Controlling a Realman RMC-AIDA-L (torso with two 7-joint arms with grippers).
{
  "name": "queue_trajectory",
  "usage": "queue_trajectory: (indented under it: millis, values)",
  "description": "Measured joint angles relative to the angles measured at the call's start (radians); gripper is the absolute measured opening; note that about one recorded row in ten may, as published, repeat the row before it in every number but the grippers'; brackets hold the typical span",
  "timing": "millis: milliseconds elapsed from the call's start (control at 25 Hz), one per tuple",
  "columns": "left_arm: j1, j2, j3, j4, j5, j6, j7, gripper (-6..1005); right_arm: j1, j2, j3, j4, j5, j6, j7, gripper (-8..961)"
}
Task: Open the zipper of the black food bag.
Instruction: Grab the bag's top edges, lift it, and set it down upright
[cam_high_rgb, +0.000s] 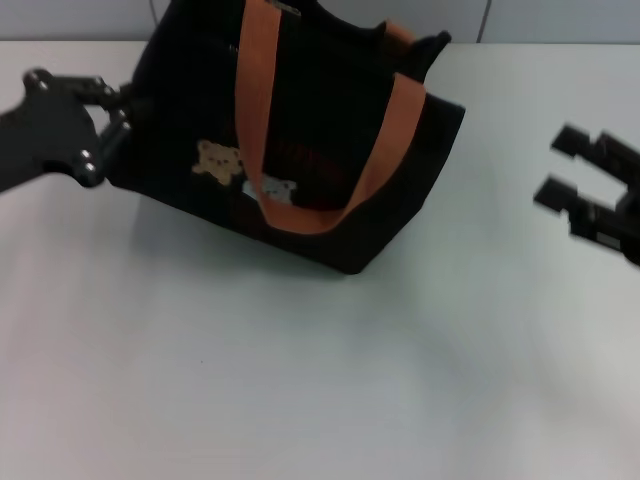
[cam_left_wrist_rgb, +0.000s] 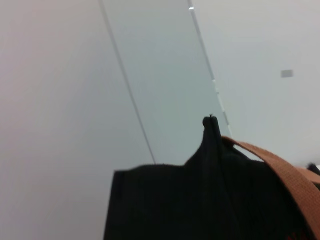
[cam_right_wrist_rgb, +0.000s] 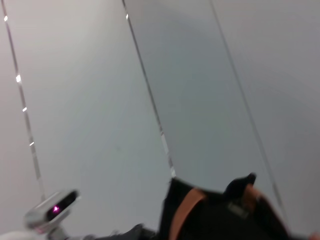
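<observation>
The black food bag (cam_high_rgb: 320, 120) stands tilted at the back middle of the white table, with two brown-orange handles (cam_high_rgb: 255, 90) and a tan bear patch (cam_high_rgb: 217, 160) beside a pale one (cam_high_rgb: 275, 188). My left gripper (cam_high_rgb: 124, 106) is at the bag's left end, its tips drawn together on the fabric there. The left wrist view shows the bag's top edge (cam_left_wrist_rgb: 200, 200) and one strap (cam_left_wrist_rgb: 280, 172) close up. My right gripper (cam_high_rgb: 557, 167) hovers open, well to the right of the bag. The bag (cam_right_wrist_rgb: 220, 220) also shows in the right wrist view. I cannot make out the zipper.
The white table (cam_high_rgb: 300, 380) stretches wide in front of the bag. Pale wall panels stand behind it. A small white device with a purple light (cam_right_wrist_rgb: 52, 210) appears in the right wrist view.
</observation>
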Motion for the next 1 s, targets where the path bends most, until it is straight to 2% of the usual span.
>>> queue_trajectory:
  millis: [40,160,280,480,600,760,1000]
  values:
    - [0.000,0.000,0.000,0.000,0.000,0.000,0.000,70,0.013,0.000,0.001,0.009,0.018,0.013,0.000,830]
    - [-0.017,-0.003,-0.003,0.116,-0.007,0.054,-0.019,70,0.069,0.001,-0.014,0.074,0.075,0.076,-0.020,830]
    - [-0.037,-0.010,-0.003,0.171,-0.009,0.078,-0.035,70,0.141,0.002,-0.069,0.160,0.083,0.172,-0.062,831]
    - [-0.070,-0.027,0.002,0.206,-0.010,0.110,-0.034,69,0.259,0.010,-0.213,0.346,0.083,0.397,-0.137,831]
    - [-0.079,-0.036,0.010,0.211,-0.010,0.124,-0.028,69,0.304,0.011,-0.264,0.421,0.083,0.465,-0.160,831]
    - [-0.080,-0.042,0.025,0.210,-0.012,0.130,-0.017,69,0.299,0.012,-0.294,0.442,0.082,0.446,-0.163,831]
    - [-0.072,-0.044,0.043,0.205,-0.014,0.133,-0.004,70,0.178,0.006,-0.292,0.365,0.086,0.330,-0.162,831]
